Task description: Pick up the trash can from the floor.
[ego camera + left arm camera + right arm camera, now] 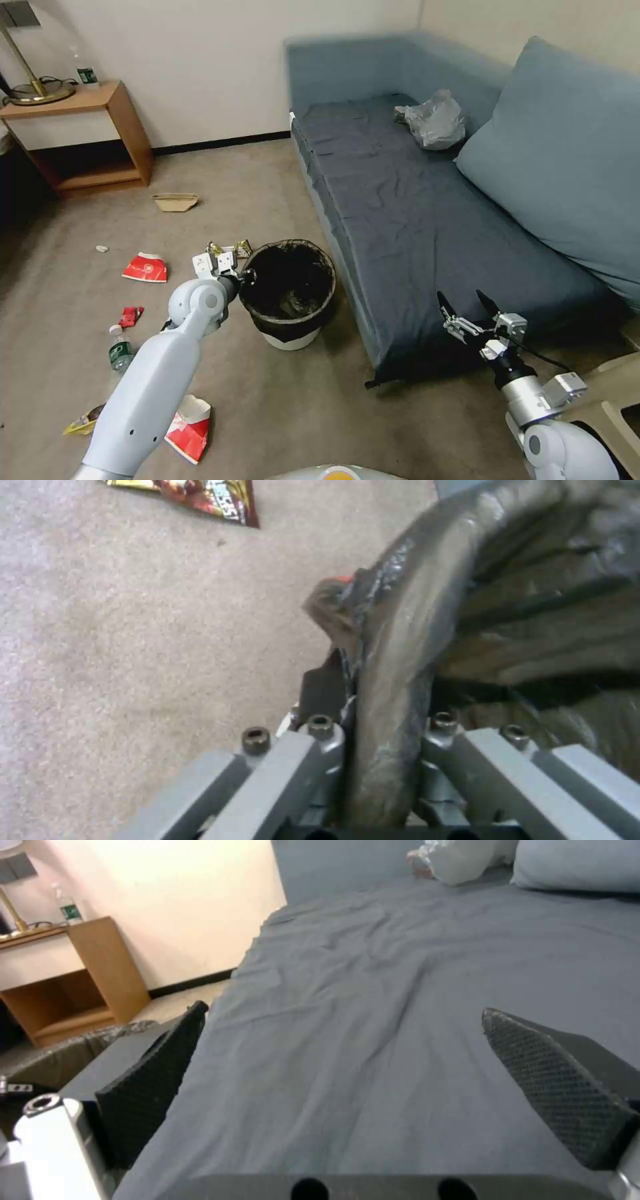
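Note:
The trash can [291,339], a small white bin with a black liner over its rim, stands on the floor [280,420] beside the sofa. My left gripper [245,275] is at the can's near-left rim. In the left wrist view the left gripper [381,690] is shut on the trash can's lined rim [400,630], one finger outside and one inside, above the carpeted floor [133,630]. My right gripper [467,305] hangs open over the sofa's front edge, apart from the can. In the right wrist view the right gripper [347,1012] has its pads [553,1080] spread wide with nothing between them.
A blue-grey sofa [413,220] runs along the can's right side, with a plastic bag [435,120] on it. Crushed red-and-white cups [145,268] [190,430], a bottle [120,350] and wrappers [230,250] litter the carpet. A wooden side table [93,133] stands far left.

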`<state>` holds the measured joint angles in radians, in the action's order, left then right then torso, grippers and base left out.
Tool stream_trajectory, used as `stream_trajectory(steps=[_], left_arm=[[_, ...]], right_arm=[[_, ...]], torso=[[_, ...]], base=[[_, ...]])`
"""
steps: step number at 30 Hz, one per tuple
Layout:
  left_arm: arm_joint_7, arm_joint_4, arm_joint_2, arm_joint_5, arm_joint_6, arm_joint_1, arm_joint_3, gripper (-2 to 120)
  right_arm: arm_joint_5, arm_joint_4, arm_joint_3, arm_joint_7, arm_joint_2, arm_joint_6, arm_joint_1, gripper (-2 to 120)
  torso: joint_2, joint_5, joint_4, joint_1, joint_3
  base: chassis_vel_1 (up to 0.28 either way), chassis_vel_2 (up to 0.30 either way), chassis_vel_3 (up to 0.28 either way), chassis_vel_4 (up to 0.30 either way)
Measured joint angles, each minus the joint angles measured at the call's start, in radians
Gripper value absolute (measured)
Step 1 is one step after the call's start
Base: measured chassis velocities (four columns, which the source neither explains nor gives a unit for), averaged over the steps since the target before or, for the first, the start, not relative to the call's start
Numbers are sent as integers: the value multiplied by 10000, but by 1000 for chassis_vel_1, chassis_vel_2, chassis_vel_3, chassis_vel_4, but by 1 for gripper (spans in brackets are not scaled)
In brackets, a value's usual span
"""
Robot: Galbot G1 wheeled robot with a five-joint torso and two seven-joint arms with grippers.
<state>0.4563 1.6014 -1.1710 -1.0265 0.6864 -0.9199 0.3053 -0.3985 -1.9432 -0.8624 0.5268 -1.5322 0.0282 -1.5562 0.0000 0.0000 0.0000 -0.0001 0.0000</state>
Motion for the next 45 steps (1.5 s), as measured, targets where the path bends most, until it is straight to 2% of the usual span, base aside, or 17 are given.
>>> stream_trajectory(steps=[12,14,15,16,17,19,21,22,28,34,45], left_arm=[[-101,351,145,-21,4,-290,292,3],[-188,917,389,-63,30,-763,712,3],[-188,917,389,-63,30,-763,712,3],[-242,1431,581,-99,49,-1151,1045,3],[-242,1431,581,-99,49,-1151,1045,3],[-307,2056,720,-110,57,-1690,1484,3],[-327,2223,745,-112,60,-1829,1604,3],[-381,2661,811,-121,68,-2196,1911,3],[-544,3478,1042,-151,68,-3028,2693,3],[-604,3764,1104,-159,45,-3310,2901,3],[-608,3791,1013,-157,15,-3328,2833,3]], right_arm=[[2,-44,42,16,26,-23,-36,100],[4,-115,112,18,25,-22,-48,100],[4,-115,112,18,25,-22,-48,100],[14,-162,157,23,14,-18,-62,100],[14,-162,157,23,14,-18,-62,100],[22,-204,214,25,13,-12,-66,100],[25,-210,225,27,15,-11,-66,100],[34,-223,251,31,29,-10,-61,100],[92,-279,371,45,32,-7,-62,100],[152,-349,432,52,-17,-5,-89,100],[181,-458,390,74,-51,-9,-206,100]], torso=[[0,-2,0,0,1],[0,-1,1,0,1],[0,-1,1,0,1],[0,-1,0,1,0],[0,-1,0,1,0],[0,0,1,0,0],[0,-2,2,1,0],[0,-2,1,1,0],[0,0,2,1,0],[0,0,0,0,0],[0,0,-1,0,0]], base=[[0,0,0,0],[0,0,0,0],[0,0,0,0],[0,0,0,0],[0,0,0,0],[0,0,0,0],[0,0,0,0],[0,0,0,0],[0,0,0,0],[0,0,0,0],[0,0,0,0]])
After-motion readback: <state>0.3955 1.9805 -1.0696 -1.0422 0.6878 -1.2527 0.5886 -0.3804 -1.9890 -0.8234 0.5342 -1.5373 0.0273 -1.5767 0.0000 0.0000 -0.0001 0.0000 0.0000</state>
